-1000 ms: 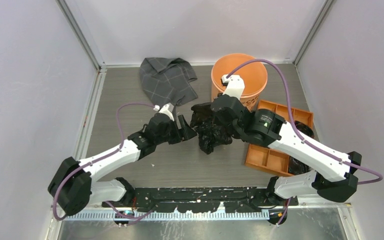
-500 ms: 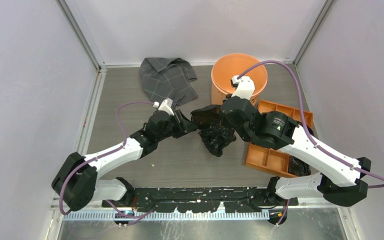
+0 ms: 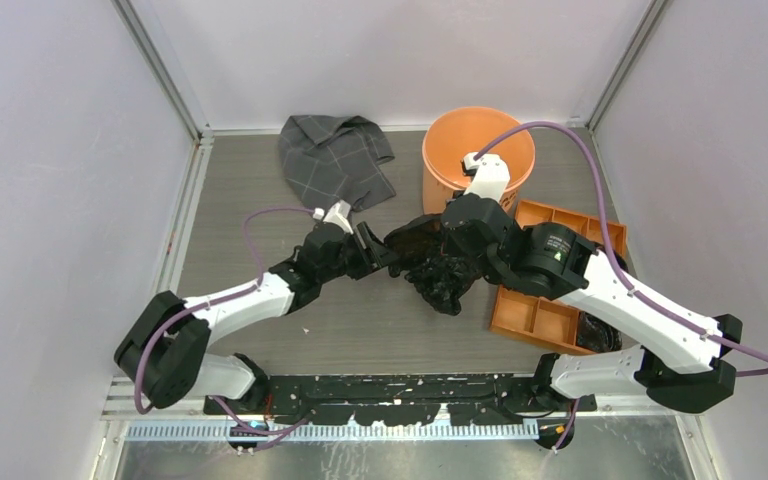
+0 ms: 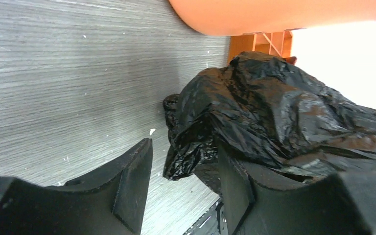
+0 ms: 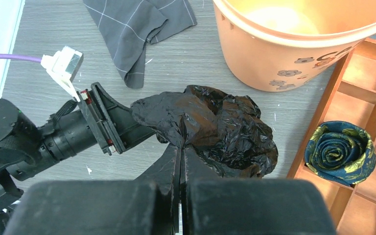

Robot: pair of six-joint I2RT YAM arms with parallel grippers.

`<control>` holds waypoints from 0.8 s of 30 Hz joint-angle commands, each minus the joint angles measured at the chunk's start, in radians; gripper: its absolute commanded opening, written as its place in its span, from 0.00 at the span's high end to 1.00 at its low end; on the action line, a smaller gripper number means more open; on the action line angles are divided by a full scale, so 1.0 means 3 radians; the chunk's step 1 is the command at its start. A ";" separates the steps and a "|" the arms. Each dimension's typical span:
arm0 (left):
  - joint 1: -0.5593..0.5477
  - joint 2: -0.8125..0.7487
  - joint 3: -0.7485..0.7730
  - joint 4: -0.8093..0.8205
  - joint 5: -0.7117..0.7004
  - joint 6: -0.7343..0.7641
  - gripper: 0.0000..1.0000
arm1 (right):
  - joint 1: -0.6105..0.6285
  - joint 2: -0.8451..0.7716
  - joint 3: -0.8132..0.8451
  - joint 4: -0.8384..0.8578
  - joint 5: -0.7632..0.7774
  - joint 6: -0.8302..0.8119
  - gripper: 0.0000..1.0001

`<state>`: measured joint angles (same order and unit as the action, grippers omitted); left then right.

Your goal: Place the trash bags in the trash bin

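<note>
While bag (image 3: 440, 278) hangs near bin (image 5: 264, 61) — tray (image 3: 520, 312) (orange) adjoins.

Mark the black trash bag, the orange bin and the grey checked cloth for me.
black trash bag (image 5: 225, 127): right wrist view, crumpled middle of the film.
orange bin (image 5: 267, 63): right wrist view, outer side wall.
grey checked cloth (image 3: 332, 160): top external view, middle of the fabric.
</note>
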<state>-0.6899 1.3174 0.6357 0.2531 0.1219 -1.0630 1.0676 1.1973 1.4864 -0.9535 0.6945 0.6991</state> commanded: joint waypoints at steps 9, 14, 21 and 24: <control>-0.0147 0.0305 0.0100 0.0343 0.0100 -0.0119 0.46 | 0.0000 -0.0128 -0.0016 -0.0014 0.0143 0.0037 0.99; -0.0155 0.0426 0.0138 0.0397 -0.0166 -0.0149 0.45 | 0.0000 -0.0143 -0.0028 -0.0019 0.0151 0.0042 0.99; -0.0082 0.0408 0.0351 0.0157 -0.0360 0.0028 0.57 | -0.0004 -0.0364 -0.0146 -0.0128 0.0241 0.0094 0.99; -0.0068 0.0472 0.0475 0.0063 -0.0292 0.0116 0.68 | 0.0000 -0.0497 -0.0235 -0.0136 0.0252 0.0125 0.99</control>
<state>-0.7193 1.4570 0.7105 0.2855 0.0586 -1.0805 1.0676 1.1141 1.4349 -0.9821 0.7265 0.7136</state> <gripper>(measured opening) 0.364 0.017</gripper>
